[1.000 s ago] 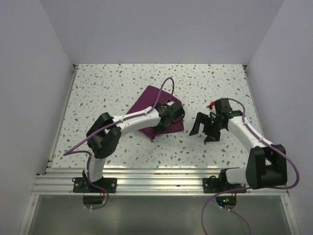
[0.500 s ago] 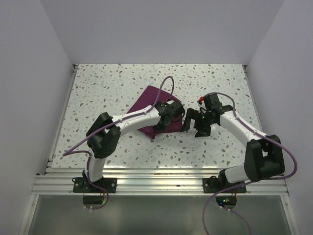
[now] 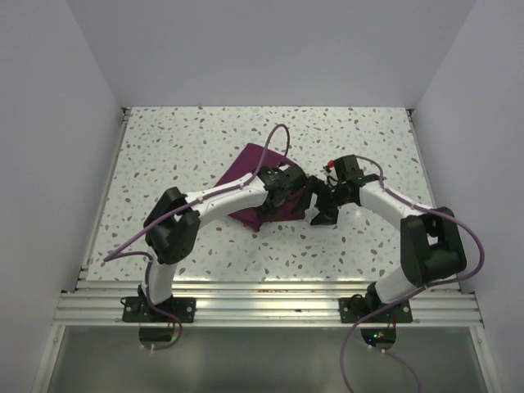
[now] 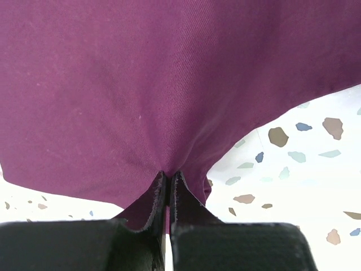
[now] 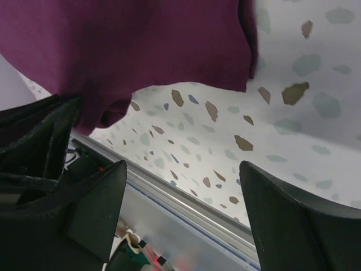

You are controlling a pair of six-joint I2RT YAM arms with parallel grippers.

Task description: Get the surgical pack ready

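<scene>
Surgical pack [image 3: 248,169]: a deep purple-maroon cloth lying as a folded, tilted rectangle on the speckled table [image 3: 180,147], close to the middle of it. Its far corner points toward 12 o'clock.

Left gripper [image 3: 288,196]: clenched on the pack at the cloth's 6 o'clock edge. In the wrist view the two jaws are pressed together with a pinch of fabric between them, and the weave puckers into creases running up from the bite [image 4: 168,183].

Why the pinch: gripping at the edge gives a hold on a layer that can be lifted or drawn, and the bulk of the bundle stays on the table as an anchor.

Lift: the right wrist view shows the cloth [image 5: 141,45] hanging a little off the table near the held edge. How many layers are caught I cannot tell.

Right gripper [image 3: 321,205]: released, jaws spread wide, holding nothing. It sits just beside the left gripper, at about 3 o'clock from it.

Right gripper aim: its wrist view has the cloth's lower corner ahead of the left finger, with bare table and the rail in the gap between the fingers [image 5: 183,166].

Likely step: the right arm looks placed to take a second hold along the same edge, so that the two arms could spread or fold the fabric evenly.

Risk: the grippers are crowded close together, so a collision is possible.
</scene>
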